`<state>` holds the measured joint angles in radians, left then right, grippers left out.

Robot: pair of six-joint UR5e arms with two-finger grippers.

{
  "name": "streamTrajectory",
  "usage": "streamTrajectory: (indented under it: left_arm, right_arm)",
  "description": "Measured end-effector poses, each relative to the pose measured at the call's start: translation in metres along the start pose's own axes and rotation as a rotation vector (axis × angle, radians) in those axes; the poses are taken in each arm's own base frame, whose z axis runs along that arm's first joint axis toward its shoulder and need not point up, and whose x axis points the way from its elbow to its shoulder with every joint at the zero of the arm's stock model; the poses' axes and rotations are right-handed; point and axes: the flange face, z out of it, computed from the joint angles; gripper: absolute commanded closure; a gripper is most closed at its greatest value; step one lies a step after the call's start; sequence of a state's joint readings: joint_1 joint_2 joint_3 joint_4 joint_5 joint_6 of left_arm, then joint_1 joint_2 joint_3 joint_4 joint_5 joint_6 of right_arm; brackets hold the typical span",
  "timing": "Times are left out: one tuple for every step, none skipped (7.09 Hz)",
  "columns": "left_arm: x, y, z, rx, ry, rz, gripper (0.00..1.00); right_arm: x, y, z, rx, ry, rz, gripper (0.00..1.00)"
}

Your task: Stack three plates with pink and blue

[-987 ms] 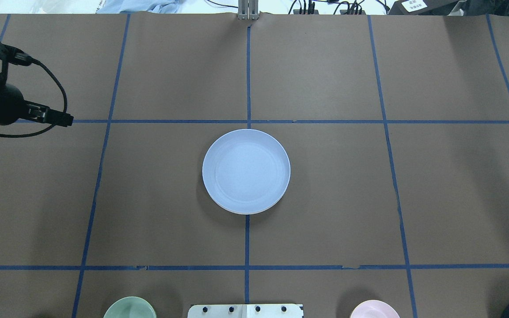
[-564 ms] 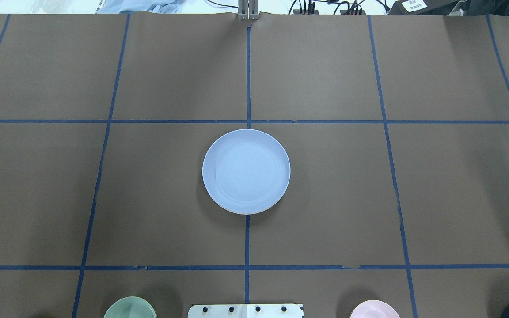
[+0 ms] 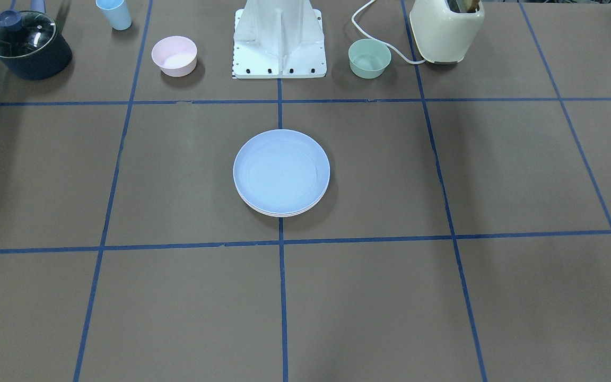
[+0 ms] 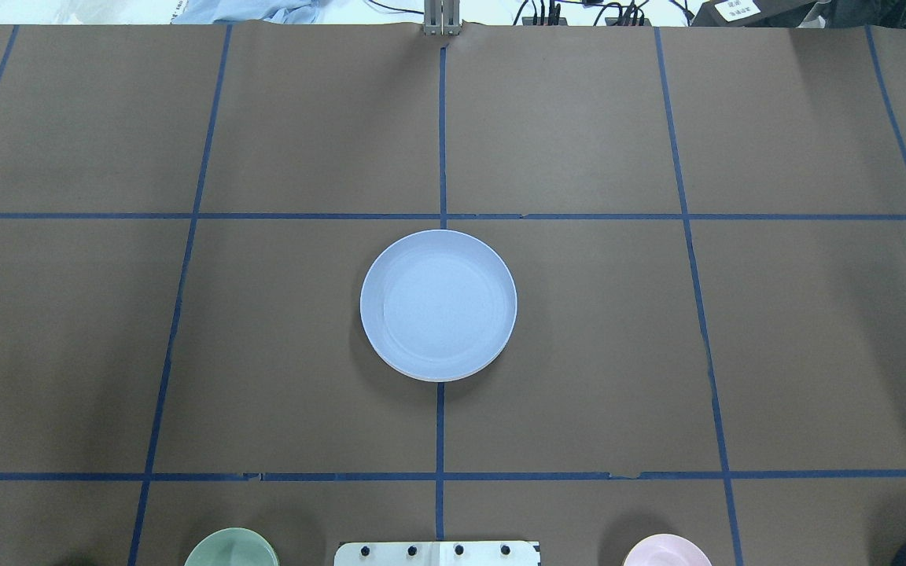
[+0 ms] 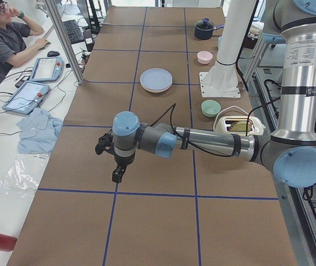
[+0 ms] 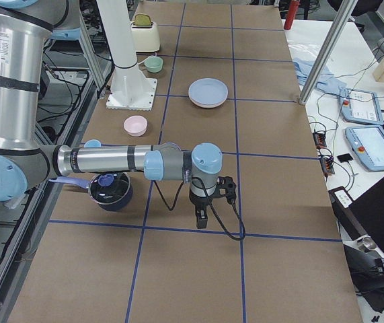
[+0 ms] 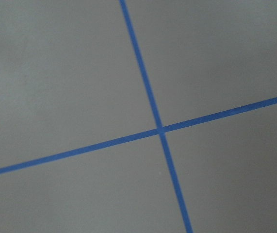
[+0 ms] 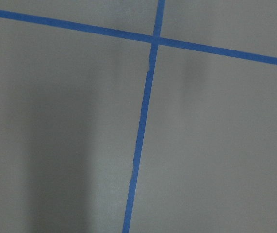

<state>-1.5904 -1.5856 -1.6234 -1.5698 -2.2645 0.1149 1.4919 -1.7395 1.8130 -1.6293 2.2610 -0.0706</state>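
resting central, the matte plate stack (image 4: pixel 438 305) — blue on top — lies well apart from left gripper (image 5: pixel 115 177) and right gripper (image 6: pixel 201 220). their opening cannot be told.

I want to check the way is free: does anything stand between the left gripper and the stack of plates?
Nothing visible does. Only bare brown table lies between the left gripper and the stack of plates. The mint-green bowl and the toaster stand aside, near the robot's base.
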Motion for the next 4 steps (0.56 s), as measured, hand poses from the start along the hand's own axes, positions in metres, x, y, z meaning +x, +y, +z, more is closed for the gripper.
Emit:
streamTrajectory:
  left_arm:
    - [-0.0047,0.0060,-0.0053,-0.014,0.003,-0.029,0.00]
    - [-0.0042,0.0099,-0.0099,-0.014,0.005,-0.036,0.00]
    - [-0.0025,0.0097,-0.0127,-0.010,0.005,-0.033,0.00]
    - [-0.0025,0.0097,-0.0124,-0.007,0.007,-0.030,0.00]
  right_arm:
    - [-0.0001,0.0000,0.0002,0.000,0.000,0.000,0.00]
    - [-0.0001,-0.0001,0.0002,0.000,0.000,0.000,0.00]
    - [-0.0004,-0.0002,-0.0003,0.001,0.000,-0.001,0.00]
    - [-0.0007,-0.0004,-0.0006,0.001,0.000,-0.003,0.00]
